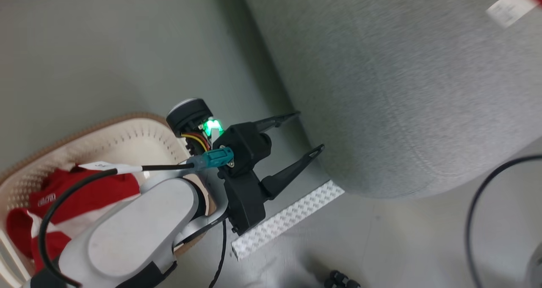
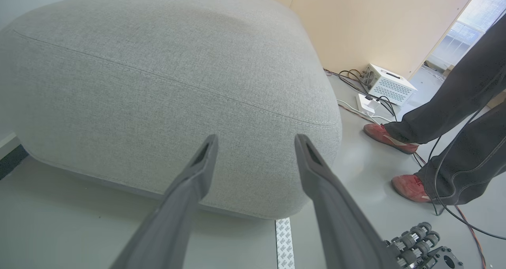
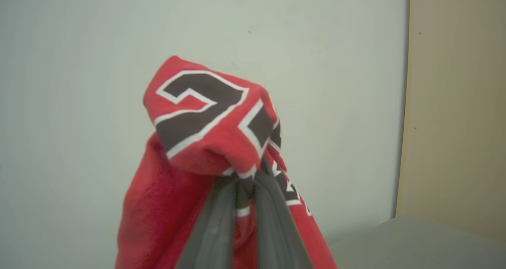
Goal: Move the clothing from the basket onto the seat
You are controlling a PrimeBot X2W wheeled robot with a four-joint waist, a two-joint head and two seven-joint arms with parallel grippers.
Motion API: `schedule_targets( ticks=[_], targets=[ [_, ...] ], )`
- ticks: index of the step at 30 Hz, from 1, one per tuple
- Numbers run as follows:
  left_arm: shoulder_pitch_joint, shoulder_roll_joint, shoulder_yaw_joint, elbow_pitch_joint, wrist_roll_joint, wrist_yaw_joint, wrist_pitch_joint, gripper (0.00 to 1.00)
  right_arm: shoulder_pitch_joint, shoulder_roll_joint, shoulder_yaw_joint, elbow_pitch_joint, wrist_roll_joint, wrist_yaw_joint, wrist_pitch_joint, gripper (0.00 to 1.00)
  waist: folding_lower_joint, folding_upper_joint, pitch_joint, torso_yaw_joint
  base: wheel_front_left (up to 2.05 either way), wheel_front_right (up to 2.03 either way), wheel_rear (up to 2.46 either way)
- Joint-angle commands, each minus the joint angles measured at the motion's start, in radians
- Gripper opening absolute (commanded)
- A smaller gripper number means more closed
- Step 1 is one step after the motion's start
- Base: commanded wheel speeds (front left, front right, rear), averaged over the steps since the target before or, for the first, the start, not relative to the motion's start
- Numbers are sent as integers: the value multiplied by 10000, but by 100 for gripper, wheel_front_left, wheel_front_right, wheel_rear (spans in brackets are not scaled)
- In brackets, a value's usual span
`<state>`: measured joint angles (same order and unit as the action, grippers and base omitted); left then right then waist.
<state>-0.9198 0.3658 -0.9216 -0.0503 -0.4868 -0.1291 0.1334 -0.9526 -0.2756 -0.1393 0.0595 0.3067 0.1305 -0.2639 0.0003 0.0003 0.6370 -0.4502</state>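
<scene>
Your right jaws are clenched on the jersey (image 3: pixel 205 114) above the seat's (image 1: pixel 402 89) far end, while your left jaws gape empty near its corner.

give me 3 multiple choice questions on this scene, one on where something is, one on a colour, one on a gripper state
1. Where does the red-and-white clothing lie?
A. in the basket
B. on a shelf
C. on a hanger

2. What colour are the numerals on the jersey?
A. yellow
B. blue
C. dark with white outlines

3. How is the left gripper?
A. shut on fabric
B. open and empty
C. shut on a handle

Answers:
1 A: it sits inside the basket's perforated walls.
2 C: the numerals show dark with white edges where the right gripper pinches the jersey.
3 B: its fingers are spread with nothing between them.
</scene>
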Motion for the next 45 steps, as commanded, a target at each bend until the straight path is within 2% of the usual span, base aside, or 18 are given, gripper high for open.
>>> schedule_targets(
  ticks=[1, 10, 14, 24, 27, 32, 33, 34, 35, 36, 45],
  targets=[
    [-244, 64, -79, -136, -26, -10, 78, 100, -502, -376, -128, 160, 81, 4, -10, 0, -3, -3, 1355, 702, 0, 0, 0],
    [-515, 206, -241, -437, -100, -17, 260, 100, -1854, -1293, -591, 1027, 47, 4, -8, 0, -3, -3, 2120, 978, 0, 0, 0],
    [-537, 279, -275, -450, -129, 1, 197, 100, -1806, -1394, -782, 1902, -230, 4, -10, 0, -3, -3, 2268, 1100, 0, 0, 0],
    [-356, 517, -191, -514, -194, 154, 160, 100, -1542, -1008, -1377, 4358, -802, 4, -8, 0, -3, -3, 2339, 1154, 0, 0, 0],
    [-289, 543, -153, -466, -209, 237, 117, 100, -1390, -760, -1458, 4862, -892, 4, -8, 0, -3, -3, 2263, 1116, 0, 0, 0],
    [-177, 546, -55, -371, -175, 526, 36, 100, -1149, -702, -1265, 5317, -972, 4, -8, 0, -3, -3, 2031, 1070, 0, 0, 0],
    [-177, 546, -25, -366, -171, 598, -21, 100, -1054, -674, -1225, 5375, -1015, 4, -8, 5, -3, -3, 1975, 1065, 0, 0, 0],
    [-139, 540, 11, -350, -193, 637, -66, 100, -941, -646, -1195, 5403, -1064, 4, -8, 32, -3, -3, 1902, 1066, 0, 0, 0],
    [-100, 530, 25, -340, -228, 675, -120, 100, -854, -630, -1182, 5408, -1103, 4, -8, 92, -3, -3, 1836, 1075, 0, 0, 0],
    [-65, 524, 48, -301, -249, 689, -162, 100, -742, -625, -1196, 5360, -1154, 4, -8, 100, -3, -3, 1750, 1091, 0, 0, 0],
    [341, 278, 409, 305, -478, 1018, -1213, 100, 885, -455, -1248, 4297, -1587, 4, -8, 100, -3, -3, 709, 1557, 0, 0, 0]
  ],
)
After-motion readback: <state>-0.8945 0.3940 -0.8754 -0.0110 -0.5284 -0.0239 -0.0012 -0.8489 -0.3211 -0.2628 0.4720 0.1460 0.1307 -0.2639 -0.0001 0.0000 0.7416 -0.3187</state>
